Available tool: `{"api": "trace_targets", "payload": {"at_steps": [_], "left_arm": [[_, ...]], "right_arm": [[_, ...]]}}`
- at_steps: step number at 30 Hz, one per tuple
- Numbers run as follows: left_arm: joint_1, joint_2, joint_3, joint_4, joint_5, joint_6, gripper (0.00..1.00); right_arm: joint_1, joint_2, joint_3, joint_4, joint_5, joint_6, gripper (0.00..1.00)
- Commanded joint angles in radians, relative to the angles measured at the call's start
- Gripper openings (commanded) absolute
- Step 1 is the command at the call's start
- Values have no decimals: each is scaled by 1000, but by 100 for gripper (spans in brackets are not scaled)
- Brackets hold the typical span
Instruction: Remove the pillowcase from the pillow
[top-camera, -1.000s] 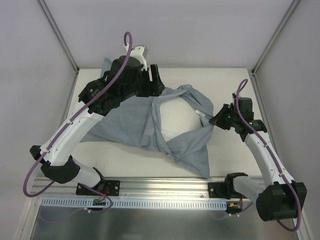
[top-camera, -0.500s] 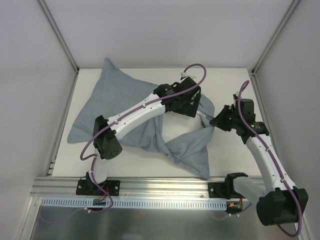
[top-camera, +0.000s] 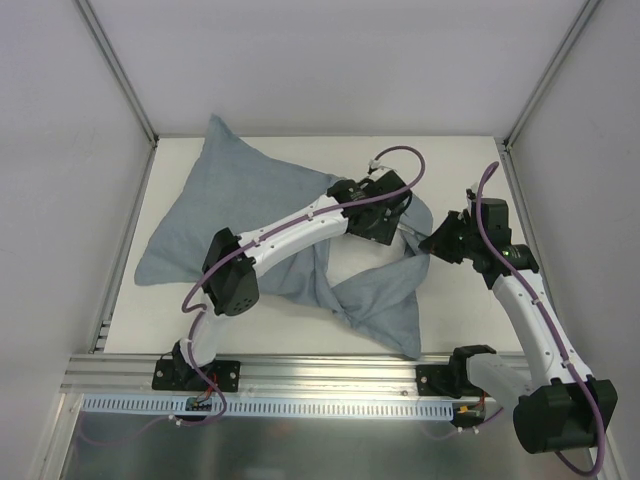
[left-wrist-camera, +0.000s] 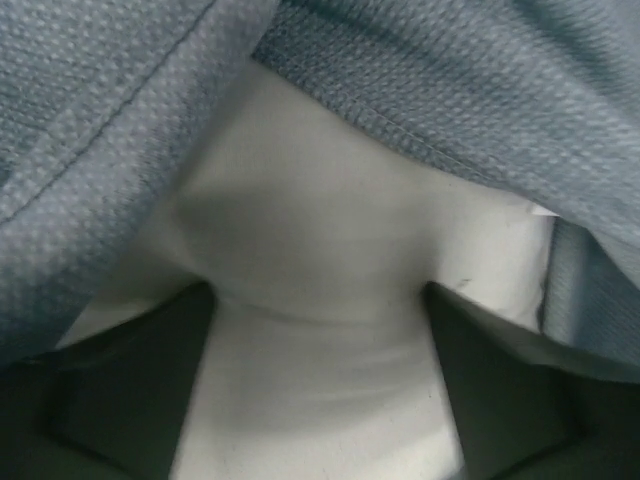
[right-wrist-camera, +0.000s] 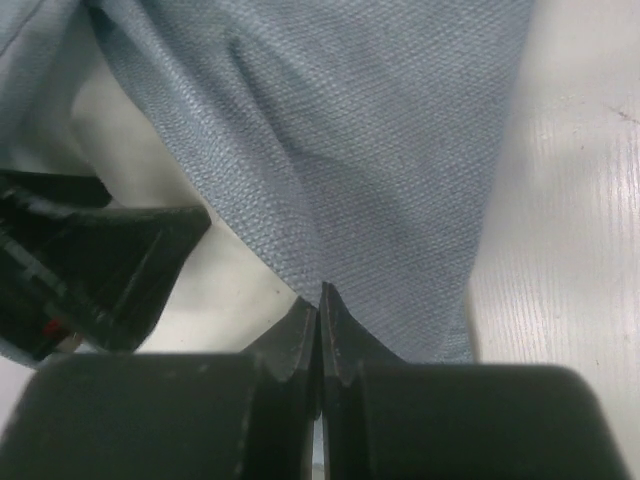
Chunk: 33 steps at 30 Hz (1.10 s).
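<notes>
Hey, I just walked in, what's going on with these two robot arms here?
The two arms are working a pillowcase off a pillow on the table. The right gripper is shut on the cover's edge beside the opening. The left gripper reaches into the opening, open, with white pillow bulging between its jaws. Most of the pillow looks to be inside the cover.

Two arms reaching inward, grippers near each other

The left arm (top-camera: 290, 225) folds at a low elbow near its base, then stretches up and to the right, with the left gripper (left-wrist-camera: 320, 300) pointing down and its fingers (left-wrist-camera: 130, 370) spread wide. The right arm (top-camera: 525, 300) rises from its base and angles left. The right gripper (right-wrist-camera: 320, 292) has its fingers pressed together, pinching an edge of the pillowcase (right-wrist-camera: 380, 150).
</notes>
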Motion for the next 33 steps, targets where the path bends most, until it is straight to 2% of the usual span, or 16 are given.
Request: {"api": "trace_targets", "payload": {"at_steps": [1, 3, 4, 6, 8, 11, 12, 16, 18, 19, 23, 26, 27, 28, 33], "left_arm": [[6, 74, -42, -29, 26, -8, 74], [31, 74, -62, -27, 92, 0, 37], [40, 65, -68, -27, 113, 0, 0], [57, 22, -94, -13, 207, 11, 0], [60, -51, -160, 42, 261, 11, 0], [74, -127, -238, 95, 360, -36, 0], [75, -139, -249, 102, 371, -56, 0], [77, -183, -277, 109, 414, -87, 0], [79, -209, -286, 116, 425, -98, 0], [77, -220, -288, 117, 428, -101, 0], [79, -239, -285, 122, 445, -107, 0], [79, -262, -292, 123, 456, -109, 0], [77, -269, -300, 123, 456, -103, 0], [77, -285, -307, 123, 448, -96, 0], [77, -364, -384, 122, 417, -76, 0]], "right_arm": [[2, -23, 0, -4, -16, -12, 0], [0, -23, -3, -14, -14, -24, 1], [0, -20, -2, -19, -13, -41, 1], [5, -4, 13, -31, -8, -61, 1], [63, 19, 38, -42, 1, -119, 3], [199, 105, 150, -123, 134, -190, 11], [222, 143, 176, -140, 177, -196, 26], [261, 207, 260, -114, 204, -193, 65], [264, 240, 290, -102, 208, -193, 72], [269, 279, 319, -99, 205, -195, 72], [270, 397, 368, -86, 194, -195, 70], [266, 442, 373, -74, 234, -199, 26], [261, 445, 368, -62, 230, -204, 4], [244, 447, 365, -56, 224, -207, 1], [163, 442, 362, -33, 190, -202, 1]]}}
